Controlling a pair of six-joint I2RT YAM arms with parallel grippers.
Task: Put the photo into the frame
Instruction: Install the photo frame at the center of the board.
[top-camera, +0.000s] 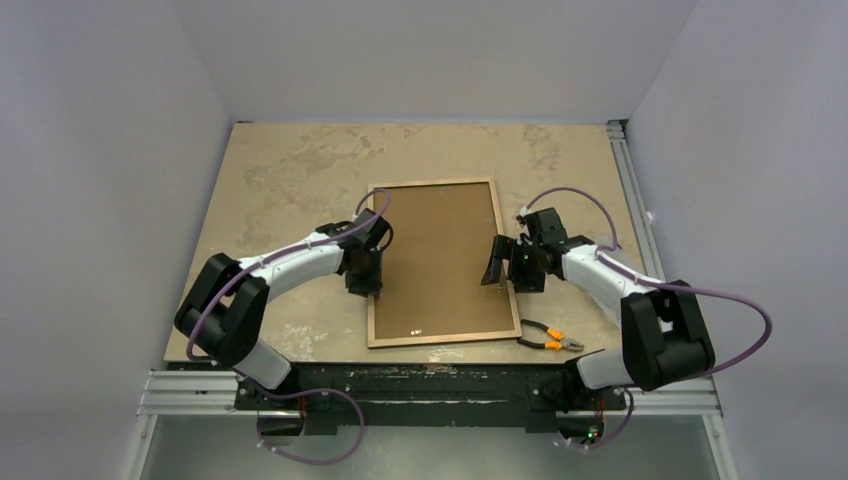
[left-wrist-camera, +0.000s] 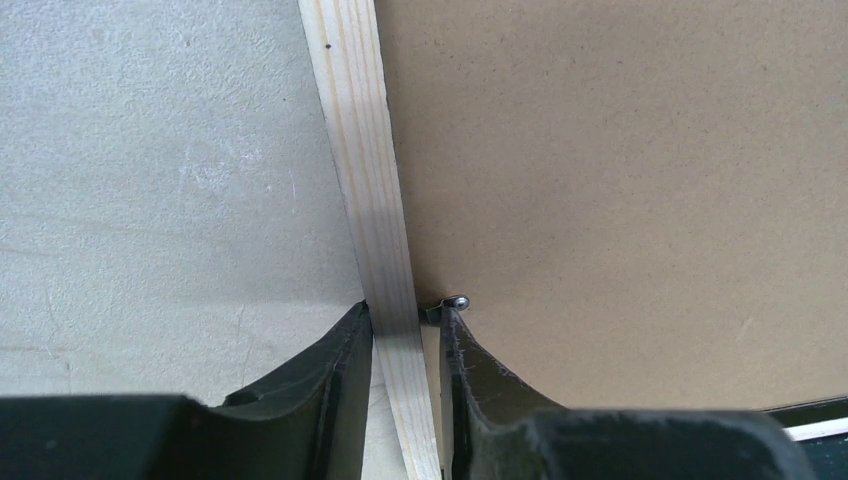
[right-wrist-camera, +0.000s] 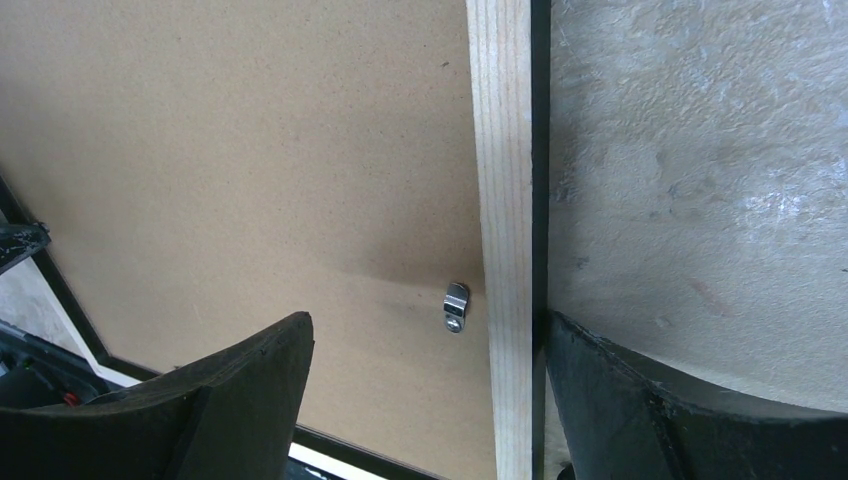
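Note:
The frame (top-camera: 430, 184) lies face down mid-table, its light wood back up, with the brown backing board (top-camera: 440, 260) inside it. The photo is out of view. My left gripper (top-camera: 366, 290) is at the left rail (left-wrist-camera: 360, 150). Its jaws stand narrow round that rail, the outer finger against the wood and the inner fingertip touching a small metal clip (left-wrist-camera: 455, 300). My right gripper (top-camera: 508, 275) stands open across the right rail (right-wrist-camera: 500, 150). One finger is outside the rail, the other over the board (right-wrist-camera: 250, 150), with a metal clip (right-wrist-camera: 456, 306) between them.
Orange-handled pliers (top-camera: 550, 340) lie on the table by the frame's near right corner. Grey walls stand close on the left, the right and behind. A metal rail (top-camera: 630, 200) runs along the table's right edge.

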